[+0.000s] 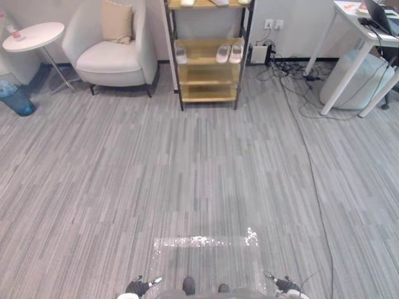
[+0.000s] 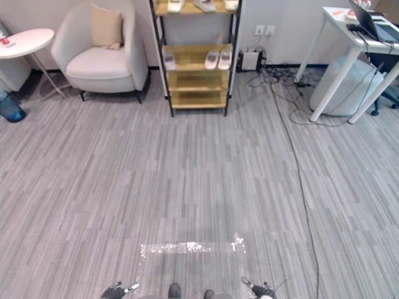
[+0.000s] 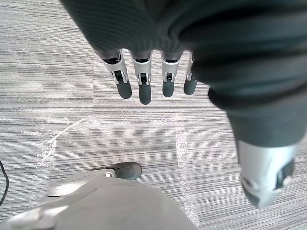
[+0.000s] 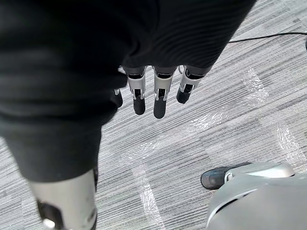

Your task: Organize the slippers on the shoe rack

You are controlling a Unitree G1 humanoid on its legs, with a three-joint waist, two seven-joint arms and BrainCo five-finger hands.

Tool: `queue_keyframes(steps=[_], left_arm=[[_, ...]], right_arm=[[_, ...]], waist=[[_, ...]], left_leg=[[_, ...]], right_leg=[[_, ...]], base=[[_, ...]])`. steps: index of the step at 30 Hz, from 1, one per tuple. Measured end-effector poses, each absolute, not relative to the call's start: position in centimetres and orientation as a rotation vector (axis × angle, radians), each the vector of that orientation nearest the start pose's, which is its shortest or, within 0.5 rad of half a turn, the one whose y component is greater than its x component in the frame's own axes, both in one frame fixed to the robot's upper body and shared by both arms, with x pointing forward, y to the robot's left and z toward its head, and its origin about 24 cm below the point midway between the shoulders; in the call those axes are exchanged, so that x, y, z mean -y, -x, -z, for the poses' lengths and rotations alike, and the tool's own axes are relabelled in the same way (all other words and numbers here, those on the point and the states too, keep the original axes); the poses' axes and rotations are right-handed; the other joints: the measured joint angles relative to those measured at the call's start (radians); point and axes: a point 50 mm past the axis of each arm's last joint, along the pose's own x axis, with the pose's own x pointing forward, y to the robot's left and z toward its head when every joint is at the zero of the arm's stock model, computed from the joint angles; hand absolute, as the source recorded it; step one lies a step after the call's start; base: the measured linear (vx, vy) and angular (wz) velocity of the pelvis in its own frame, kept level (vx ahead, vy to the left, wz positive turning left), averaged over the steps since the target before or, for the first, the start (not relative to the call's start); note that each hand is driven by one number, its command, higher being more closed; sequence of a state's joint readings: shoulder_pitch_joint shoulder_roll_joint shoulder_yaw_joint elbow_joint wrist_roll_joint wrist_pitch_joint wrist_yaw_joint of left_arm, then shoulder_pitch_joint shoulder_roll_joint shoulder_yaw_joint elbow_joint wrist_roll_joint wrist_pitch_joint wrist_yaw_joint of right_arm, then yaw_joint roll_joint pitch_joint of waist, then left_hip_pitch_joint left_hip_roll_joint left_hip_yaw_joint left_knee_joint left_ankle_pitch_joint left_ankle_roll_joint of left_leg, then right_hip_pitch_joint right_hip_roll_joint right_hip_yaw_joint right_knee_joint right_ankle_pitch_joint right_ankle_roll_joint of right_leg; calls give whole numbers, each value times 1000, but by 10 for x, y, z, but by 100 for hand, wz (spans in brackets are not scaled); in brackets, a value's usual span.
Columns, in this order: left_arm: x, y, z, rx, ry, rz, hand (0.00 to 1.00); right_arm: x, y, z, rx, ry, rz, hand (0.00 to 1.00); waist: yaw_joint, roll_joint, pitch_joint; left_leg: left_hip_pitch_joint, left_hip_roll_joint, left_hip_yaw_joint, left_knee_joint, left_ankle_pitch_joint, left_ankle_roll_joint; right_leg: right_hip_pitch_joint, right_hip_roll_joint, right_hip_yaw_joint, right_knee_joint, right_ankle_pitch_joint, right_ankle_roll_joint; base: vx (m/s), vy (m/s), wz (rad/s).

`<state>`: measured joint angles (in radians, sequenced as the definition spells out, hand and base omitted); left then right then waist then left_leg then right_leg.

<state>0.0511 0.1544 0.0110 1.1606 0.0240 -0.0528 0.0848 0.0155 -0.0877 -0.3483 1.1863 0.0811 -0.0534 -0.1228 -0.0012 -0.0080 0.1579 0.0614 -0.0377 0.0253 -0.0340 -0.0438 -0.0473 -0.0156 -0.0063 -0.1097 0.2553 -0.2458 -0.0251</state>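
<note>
This is looking like an office with a lounge corner. A white desk point(image 2: 349, 31) is standing by the far wall, carrying a laptop point(image 1: 383, 15), and cables point(image 1: 293, 68) are trailing from wall sockets point(image 1: 273, 24) over the grey striped floor point(image 1: 187, 174). An armchair point(image 1: 112, 56) is holding a cushion point(image 1: 117, 22) beside a round side table point(image 1: 34, 34). Between chair and desk, a rack point(image 1: 207, 93) is bearing slippers point(image 1: 229, 53). A blue bin point(image 1: 15, 98) is sitting near the side table.
</note>
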Motion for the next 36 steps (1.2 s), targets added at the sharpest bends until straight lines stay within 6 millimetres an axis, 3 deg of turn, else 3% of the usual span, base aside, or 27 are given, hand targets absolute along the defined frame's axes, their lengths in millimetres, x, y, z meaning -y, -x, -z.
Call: queue_keyframes(steps=[3,6,7,10,11,12,13,14,15,16,17,18,19,20,21,22,23,24,26,27,28,29,30,33,34,35,36], left_arm=[[-220,-90,160,-1125,-169,-204,0],[-221,-96,157,-1083,-134,-249,0],[-221,-96,157,-1081,-134,-249,0],[-219,-98,157,-1076,-128,-257,0],[-218,-99,157,-1073,-124,-262,0],[-216,-98,157,-1075,-116,-265,0],[-214,-97,158,-1080,-116,-262,0],[-217,-94,159,-1093,-126,-262,0],[-223,-88,160,-1116,-137,-273,0],[-223,-87,160,-1118,-135,-277,0],[-223,-86,160,-1119,-132,-282,0],[-223,-86,160,-1120,-136,-280,0],[-223,-87,160,-1122,-138,-277,0],[-223,-89,159,-1120,-141,-272,0],[-220,-96,158,-1102,-145,-259,0],[-220,-97,158,-1100,-145,-256,0],[-215,-101,158,-1093,-145,-240,0],[-213,-106,157,-1081,-146,-229,0],[-208,-117,155,-1054,-148,-209,0],[-202,-126,153,-1034,-151,-181,0],[-193,-131,153,-1021,-152,-144,0],[-189,-131,153,-1020,-146,-133,0],[-175,-128,156,-1036,-115,-113,0],[-169,-130,157,-1032,-65,-134,0],[-170,-133,155,-1020,-28,-172,0],[-169,-134,154,-1012,-23,-176,0],[-169,-137,153,-993,-18,-176,0]], right_arm=[[223,-80,162,-1113,-107,520,0],[219,-78,162,-1109,-67,475,0],[219,-78,162,-1111,-63,474,0],[220,-89,159,-1075,-53,464,0],[221,-92,158,-1068,-47,458,0],[222,-93,158,-1068,-41,453,0],[221,-94,158,-1069,-41,450,0],[218,-95,158,-1073,-48,445,0],[212,-96,160,-1076,-65,432,0],[211,-97,160,-1074,-69,431,0],[208,-95,160,-1077,-73,424,0],[205,-97,160,-1071,-80,412,0],[204,-99,160,-1064,-81,407,0],[203,-101,159,-1050,-84,404,0],[203,-106,156,-1026,-83,403,0],[203,-106,156,-1023,-83,404,0],[204,-109,155,-1006,-81,404,0],[205,-115,153,-988,-80,402,0],[203,-117,153,-987,-86,400,0],[205,-121,152,-978,-81,401,0],[208,-119,152,-990,-74,405,0],[209,-115,154,-1007,-75,412,0],[221,-113,153,-1010,-76,457,0],[227,-102,156,-1041,-94,509,0],[227,-99,156,-1045,-93,512,0],[227,-99,156,-1044,-96,513,0],[226,-101,155,-1029,-93,504,0]], waist=[[13,-15,14],[13,-14,22],[14,-12,23],[28,-1,21],[37,3,18],[53,11,9],[63,10,3],[69,-10,-10],[63,-24,-34],[62,-27,-35],[64,-32,-37],[61,-36,-34],[59,-34,-34],[56,-34,-32],[57,-29,-29],[56,-24,-28],[56,-9,-24],[54,4,-16],[44,-9,-20],[27,-11,-21],[4,-21,-26],[-4,-21,-27],[-6,2,-28],[-1,31,-17],[0,32,-15],[2,31,-12],[7,27,-6]], left_leg=[[-88,15,80,266,-123,-36],[-278,85,201,707,-166,3],[-297,104,222,742,-174,3],[-348,131,296,665,-184,-7],[-358,117,303,571,-169,-15],[-358,88,297,413,-114,-23],[-360,75,274,369,-50,-2],[-359,39,266,358,-43,55],[-355,10,272,362,-85,94],[-345,6,285,366,-95,96],[-311,-7,301,365,-117,104],[-246,-22,303,353,-142,117],[-221,-23,301,349,-152,117],[-170,-23,292,347,-160,124],[-93,-12,291,322,-161,124],[-73,-7,291,310,-163,123],[-11,11,290,262,-170,112],[49,25,292,209,-173,106],[82,35,285,172,-174,105],[80,46,261,172,-183,90],[81,39,219,168,-210,43],[85,40,196,170,-225,20],[104,67,174,179,-238,0],[35,109,155,385,-226,-22],[-51,141,157,611,-179,-80],[-87,161,158,696,-149,-83],[-150,206,187,851,-156,-57]], right_leg=[[-19,-20,18,102,-68,-19],[7,-23,24,146,-117,-38],[23,-22,27,148,-123,-35],[65,-20,57,107,-135,-17],[79,-22,68,76,-135,-12],[89,-23,87,38,-139,-4],[91,-24,105,26,-150,-3],[89,-38,139,12,-157,8],[78,-74,150,57,-165,38],[60,-82,171,110,-169,47],[20,-93,201,244,-167,100],[-54,-102,205,481,-116,221],[-87,-103,203,576,-93,257],[-135,-108,182,720,-77,258],[-187,-127,128,823,-67,208],[-201,-132,109,832,-68,190],[-235,-137,64,818,-80,148],[-269,-137,27,753,-96,122],[-328,-134,3,549,-94,104],[-342,-123,8,362,-47,108],[-333,-107,41,145,100,98],[-330,-105,44,147,172,77],[-329,-90,24,186,145,49],[-284,-82,4,192,87,17],[-242,-80,-4,182,62,3],[-221,-81,-8,175,49,-6],[-169,-78,-16,168,19,-19]], base=[[18,-50,-14],[115,-72,-8],[187,-9,-12],[209,46,-21],[323,151,-35],[281,165,-43],[333,216,-57],[435,202,-39],[592,219,-24],[541,156,-12],[644,199,-19],[432,137,-20],[491,149,-10],[406,75,-13],[406,75,-12],[444,34,-21],[277,6,-23],[456,-41,-18],[271,-81,15],[301,-189,61],[358,-232,69],[406,-253,56],[293,-163,27],[383,-230,10],[342,-225,10],[373,-214,13],[230,-118,14]])
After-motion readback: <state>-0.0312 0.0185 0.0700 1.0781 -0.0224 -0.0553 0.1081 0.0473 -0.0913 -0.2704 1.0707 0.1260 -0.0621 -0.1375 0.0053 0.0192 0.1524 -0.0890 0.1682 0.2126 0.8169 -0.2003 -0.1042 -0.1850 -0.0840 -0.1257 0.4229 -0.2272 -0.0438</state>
